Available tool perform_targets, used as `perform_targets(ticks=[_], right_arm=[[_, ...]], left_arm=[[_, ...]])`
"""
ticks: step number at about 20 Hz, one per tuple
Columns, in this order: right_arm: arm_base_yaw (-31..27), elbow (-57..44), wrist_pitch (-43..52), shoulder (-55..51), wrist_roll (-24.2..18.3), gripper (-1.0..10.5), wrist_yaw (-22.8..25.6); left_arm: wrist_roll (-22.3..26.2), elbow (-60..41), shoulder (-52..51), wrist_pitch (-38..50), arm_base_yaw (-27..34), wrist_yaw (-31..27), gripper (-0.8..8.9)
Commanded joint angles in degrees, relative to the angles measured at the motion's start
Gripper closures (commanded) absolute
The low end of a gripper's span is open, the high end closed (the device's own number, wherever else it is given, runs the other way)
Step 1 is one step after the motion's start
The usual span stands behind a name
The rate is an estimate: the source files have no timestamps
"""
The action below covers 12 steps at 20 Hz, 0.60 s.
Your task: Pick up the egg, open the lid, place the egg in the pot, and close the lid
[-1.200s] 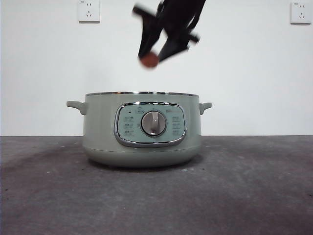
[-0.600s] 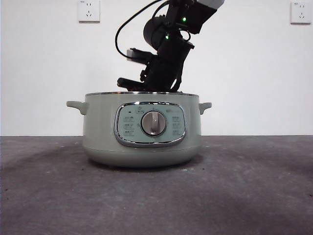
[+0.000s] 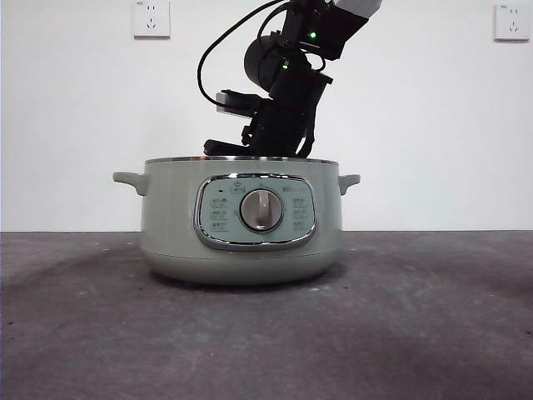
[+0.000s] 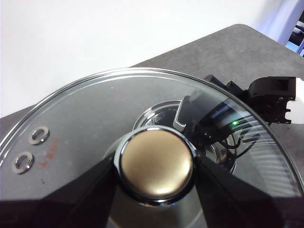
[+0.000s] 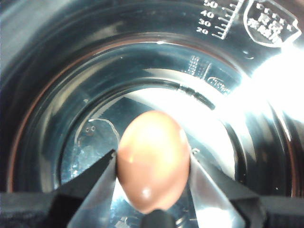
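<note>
I've got the right tool (image 5: 152,190) clamped on the egg (image 5: 153,160), hanging inside the pot (image 3: 241,225) over its shiny steel bottom. My left tool (image 4: 154,187) grips the glass lid (image 4: 85,118) by its knob, up off the pot. Smooth oval shell on slick metal: let go too high and it'll probably crack or roll toward 12 o'clock.

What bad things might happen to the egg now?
The right gripper holds the egg inside the pot, above its hard shiny bottom. Let go from up there, it might crack or roll. The left gripper holds the lid by its knob; a slip could drop the glass.
</note>
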Motion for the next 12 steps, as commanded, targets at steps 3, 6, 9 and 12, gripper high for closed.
perform_targets(ticks=[3,6,9,12], right_arm=[[0.1,3.6,-0.7,0.5,0.5,4.5,-0.2],[0.1,13.3,-8.1,-0.4,1.4,4.5,-0.1],[-0.4,21.8,-18.4,-3.5,1.4,5.1,2.2],[-1.7,22.4,-24.5,-8.3,1.7,5.1,2.4]], left_arm=[[0.7,0.6,-0.7,2.3,-0.1,0.7,8.21],[0.7,0.6,-0.7,2.3,-0.1,0.7,8.21],[1.1,0.6,-0.6,2.4,-0.1,0.7,8.21],[1.1,0.6,-0.3,2.6,-0.1,0.7,8.21]])
